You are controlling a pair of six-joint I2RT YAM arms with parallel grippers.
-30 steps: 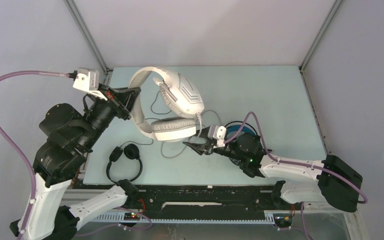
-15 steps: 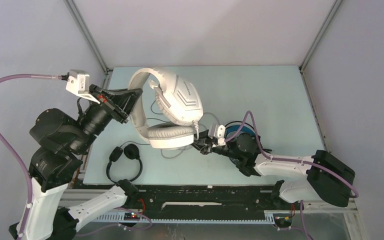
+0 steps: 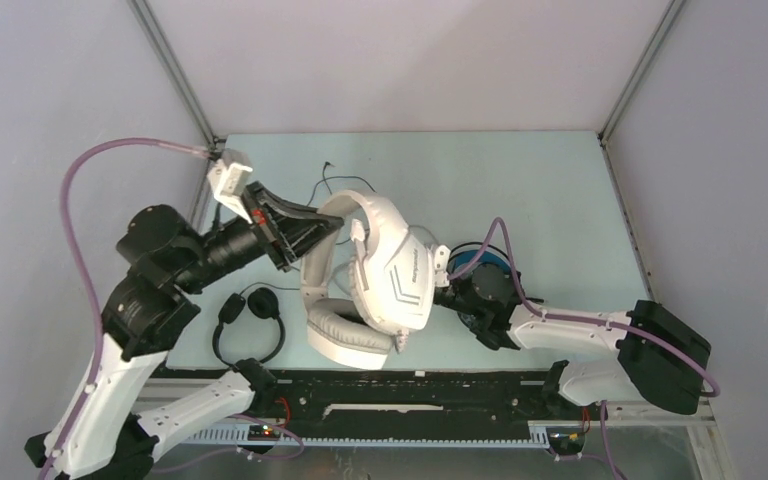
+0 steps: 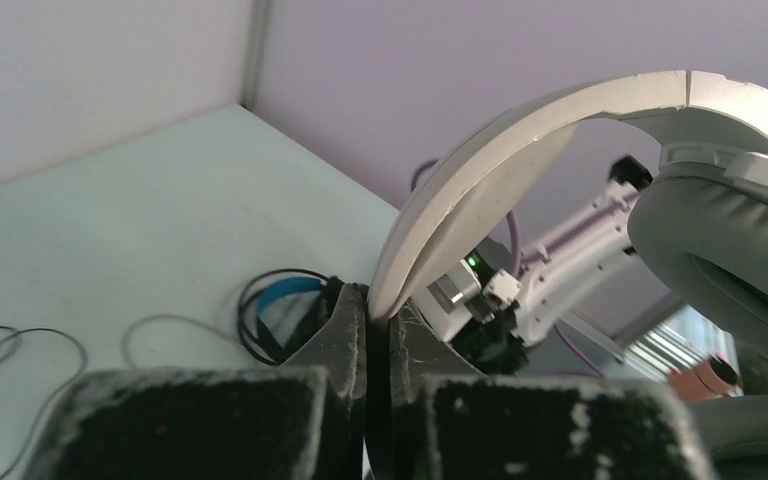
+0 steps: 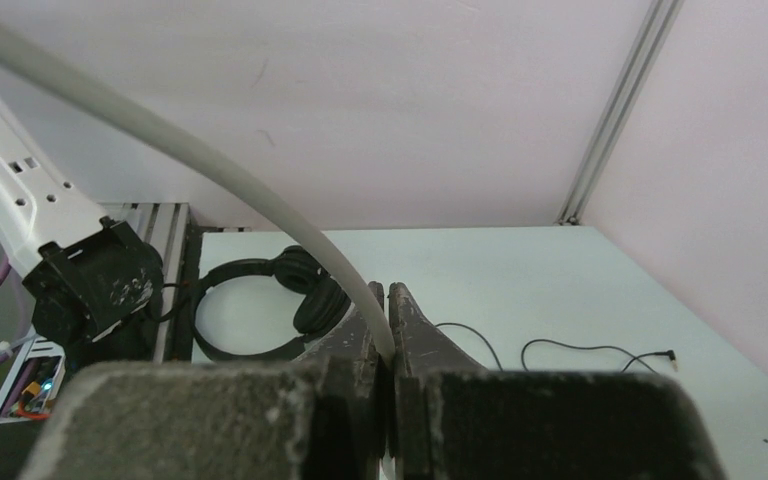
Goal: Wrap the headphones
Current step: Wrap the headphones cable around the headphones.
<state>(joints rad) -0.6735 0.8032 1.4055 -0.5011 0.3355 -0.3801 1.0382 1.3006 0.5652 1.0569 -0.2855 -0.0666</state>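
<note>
White-grey over-ear headphones (image 3: pixel 385 280) tilted, headband (image 4: pixel 480 170) pinched in left gripper (image 4: pixel 378 300), grey cable (image 5: pixel 210 160) clamped in right gripper (image 5: pixel 385 300)

Right hand (image 5: pixel 387 300), overhead, behind white headphones (image 3: pixel 390 275); black-blue headphones (image 3: pixel 463 262) mostly under right arm (image 3: pixel 570 325).

Black-and-white arms (image 3: pixel 155 285), purple cables (image 3: pixel 145 141)

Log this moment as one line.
left gripper: shut on white headphones headband | right gripper: shut on grey cable | small black headphones: lying on table
</note>
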